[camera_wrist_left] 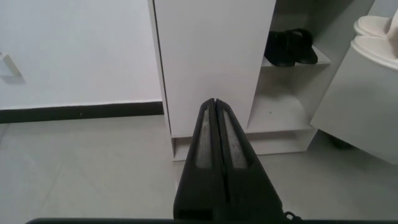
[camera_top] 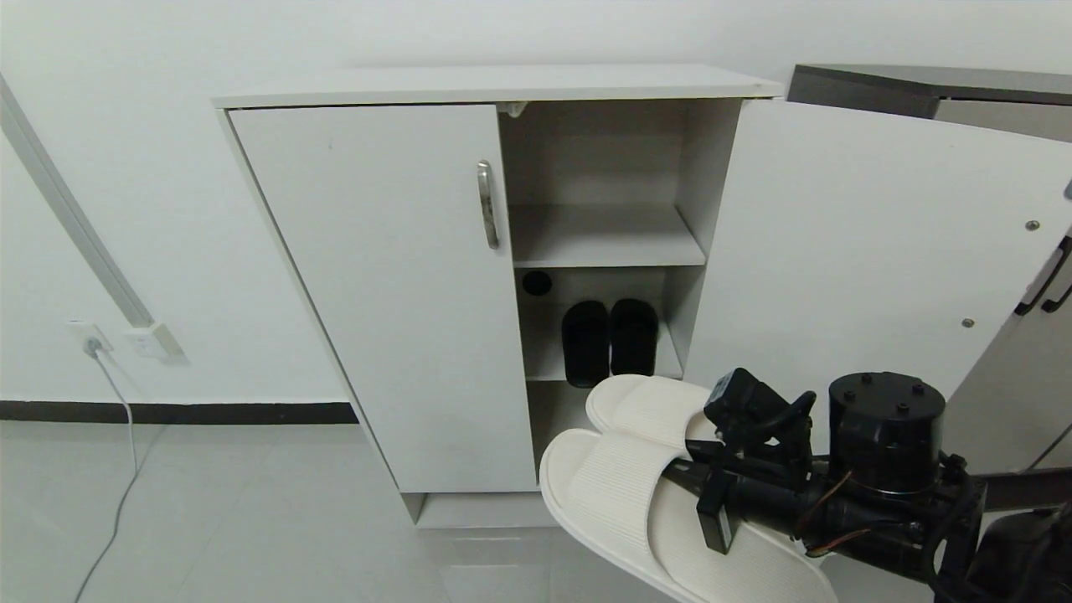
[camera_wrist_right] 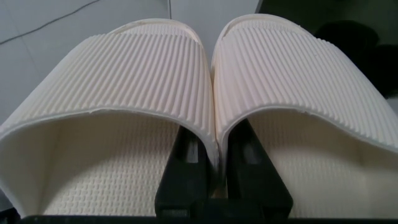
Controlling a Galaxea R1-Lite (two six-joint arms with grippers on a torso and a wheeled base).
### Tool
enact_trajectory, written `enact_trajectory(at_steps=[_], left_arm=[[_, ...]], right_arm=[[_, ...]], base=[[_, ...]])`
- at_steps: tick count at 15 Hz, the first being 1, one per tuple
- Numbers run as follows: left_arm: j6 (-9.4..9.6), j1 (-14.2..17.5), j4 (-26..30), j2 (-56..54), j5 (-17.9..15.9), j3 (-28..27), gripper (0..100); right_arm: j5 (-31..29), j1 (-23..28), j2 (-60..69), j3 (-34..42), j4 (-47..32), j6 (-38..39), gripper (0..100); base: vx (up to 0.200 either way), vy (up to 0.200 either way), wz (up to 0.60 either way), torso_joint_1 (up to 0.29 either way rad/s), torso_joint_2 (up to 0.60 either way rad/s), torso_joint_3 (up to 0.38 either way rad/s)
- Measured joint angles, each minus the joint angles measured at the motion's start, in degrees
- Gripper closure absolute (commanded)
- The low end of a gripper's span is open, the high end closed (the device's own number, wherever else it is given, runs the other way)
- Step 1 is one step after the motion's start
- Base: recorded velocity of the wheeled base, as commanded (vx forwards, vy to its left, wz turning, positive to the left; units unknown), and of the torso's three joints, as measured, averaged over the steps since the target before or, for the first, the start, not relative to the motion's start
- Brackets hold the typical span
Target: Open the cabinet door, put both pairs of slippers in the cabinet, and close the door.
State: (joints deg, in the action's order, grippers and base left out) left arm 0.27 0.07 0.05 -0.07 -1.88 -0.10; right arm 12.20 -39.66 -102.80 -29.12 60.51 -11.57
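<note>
The white cabinet (camera_top: 502,84) has its left door (camera_top: 394,285) closed and its right door (camera_top: 871,251) swung wide open. A black pair of slippers (camera_top: 609,342) lies side by side on the middle shelf, also seen as the black pair (camera_wrist_left: 290,46). My right gripper (camera_top: 687,465) is shut on the white ribbed pair of slippers (camera_top: 624,469), held in the air low in front of the open compartment. Its fingers (camera_wrist_right: 193,155) sit inside the slippers (camera_wrist_right: 143,81) and pinch the two inner walls together. My left gripper (camera_wrist_left: 214,134) is shut on nothing above the floor, facing the closed door.
A wall socket (camera_top: 92,339) with a hanging cable sits low on the left wall. A grey cabinet (camera_top: 988,92) stands behind the open door on the right. An upper shelf (camera_top: 603,239) sits above the black pair. Tiled floor (camera_top: 251,519) spreads to the left.
</note>
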Motion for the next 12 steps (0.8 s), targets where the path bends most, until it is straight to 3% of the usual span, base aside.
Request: enact_trajectory(at_steps=[4, 7, 10, 12], left_arm=[[0.00, -0.05, 0.02, 0.00, -0.04, 0.00, 100], [0.00, 0.00, 0.02, 0.00, -0.06, -0.01, 100], [0.00, 0.02, 0.00, 0.00, -0.01, 0.00, 100], [0.00, -0.07, 0.02, 0.00, 0.07, 0.02, 100]], right_arm=[[0.06, 0.05, -0.17, 0.88, 0.60, -0.02, 100], [-0.13, 0.05, -0.80, 1.97, 5.14, -0.15, 100], [-0.35, -0.06, -2.51, 3.63, 7.69, -2.06, 100], [-4.74, -0.22, -4.04, 1.40, 7.28, -0.68, 100]], base=[[0.000, 0.000, 0.00, 0.000, 0.00, 0.000], [0.000, 0.200, 0.00, 0.001, 0.01, 0.004], [0.000, 0.000, 0.00, 0.000, 0.00, 0.000], [0.000, 0.000, 0.00, 0.000, 0.00, 0.000]])
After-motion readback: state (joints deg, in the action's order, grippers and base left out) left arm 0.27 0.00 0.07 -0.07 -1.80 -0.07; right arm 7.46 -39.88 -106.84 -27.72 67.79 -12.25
